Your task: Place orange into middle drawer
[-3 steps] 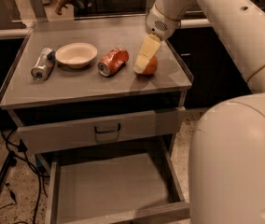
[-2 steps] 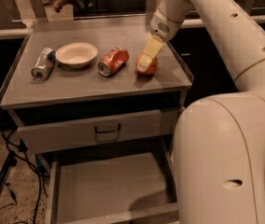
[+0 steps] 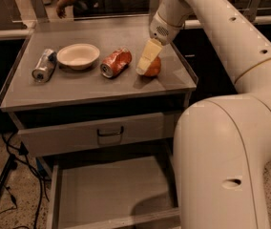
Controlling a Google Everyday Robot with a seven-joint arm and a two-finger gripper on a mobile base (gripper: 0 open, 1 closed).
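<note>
Grey and shallow, the middle drawer [image 3: 107, 190] is seen pulled out low in the cabinet, its flat floor bare, so the opening step is judged to be done. Nothing has been placed in it yet. The orange [image 3: 155, 67] is found on the tabletop [image 3: 92, 87], near the right edge and just beside a crushed orange-red soda can [image 3: 116, 62]. The gripper [image 3: 147, 61] is being lowered toward the orange from above, with its cream tip seen over the near left side of the fruit. Whether it is closed on the fruit cannot be told, because the far side is hidden. No lift is visible, as the orange appears to rest on the surface.

The task is therefore judged to be at the grasping stage. The grasp, the lift, the carry down past the drawer front with the dark handle [image 3: 109, 132], and the release into the open drawer are left to be done. A white bowl [image 3: 78, 56] and a silver can [image 3: 44, 66] are set well apart to the left.
</note>
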